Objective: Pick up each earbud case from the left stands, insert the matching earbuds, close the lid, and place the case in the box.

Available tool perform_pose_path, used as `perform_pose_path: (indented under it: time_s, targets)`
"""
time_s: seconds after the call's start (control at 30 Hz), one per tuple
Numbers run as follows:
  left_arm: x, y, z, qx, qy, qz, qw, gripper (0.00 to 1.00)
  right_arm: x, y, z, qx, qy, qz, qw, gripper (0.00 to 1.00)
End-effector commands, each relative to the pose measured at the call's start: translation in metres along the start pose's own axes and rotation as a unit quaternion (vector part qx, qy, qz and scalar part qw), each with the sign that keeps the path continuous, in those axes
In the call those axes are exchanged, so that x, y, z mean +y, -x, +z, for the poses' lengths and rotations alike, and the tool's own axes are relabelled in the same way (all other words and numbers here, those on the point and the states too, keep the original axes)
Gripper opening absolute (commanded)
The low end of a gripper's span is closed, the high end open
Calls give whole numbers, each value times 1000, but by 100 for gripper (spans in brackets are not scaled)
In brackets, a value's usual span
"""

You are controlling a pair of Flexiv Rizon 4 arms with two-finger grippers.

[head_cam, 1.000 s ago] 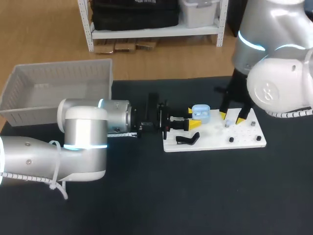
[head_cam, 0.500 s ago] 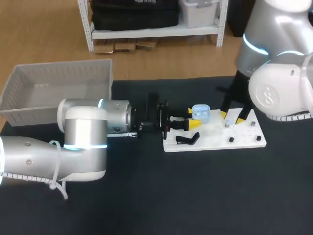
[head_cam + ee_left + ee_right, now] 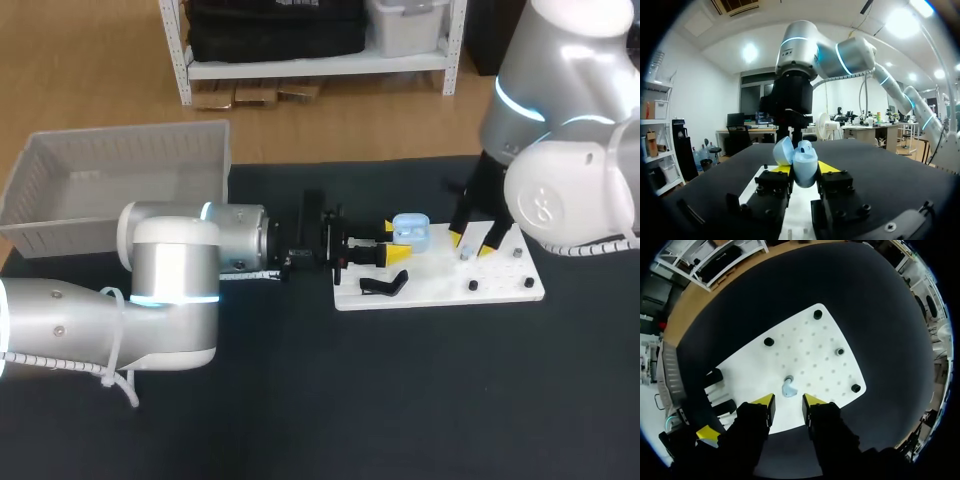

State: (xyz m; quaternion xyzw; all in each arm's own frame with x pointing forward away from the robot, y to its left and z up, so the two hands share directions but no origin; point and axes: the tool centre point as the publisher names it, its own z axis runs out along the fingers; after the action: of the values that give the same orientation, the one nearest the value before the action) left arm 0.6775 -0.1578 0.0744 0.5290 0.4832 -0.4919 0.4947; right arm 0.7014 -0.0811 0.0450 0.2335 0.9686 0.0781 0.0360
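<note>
A light blue earbud case [image 3: 805,159] with its lid [image 3: 783,149] swung open sits between the yellow tips of my left gripper [image 3: 804,171], which is shut on it. In the head view that case [image 3: 411,231] is held over the left part of the white board [image 3: 440,283]. My right gripper [image 3: 788,401] points down at the board [image 3: 810,360], open, with a light blue earbud [image 3: 788,388] lying just ahead of its tips and nothing between them. From above, the right gripper [image 3: 471,243] hangs right of the case.
A pale plastic box [image 3: 120,180] stands at the table's back left. The board carries a black stand [image 3: 385,285] near its left end and several small black pegs [image 3: 855,388]. Dark tabletop surrounds the board.
My right gripper's fingers have drawn slightly closer together over the earbud, and the right arm has shifted a little. The left arm and the case have not moved.
</note>
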Motion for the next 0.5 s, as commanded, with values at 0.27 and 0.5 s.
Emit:
perform_pose_path:
  time_s: [0.27, 0.5]
  targets:
    - [1, -1, 0, -1, -1, 0, 1000, 0, -1, -1, 9, -2, -2, 4, 1000, 33]
    - [1, -1, 0, -1, -1, 0, 1000, 0, 0, -1, 11, -2, -1, 2, 1000, 31]
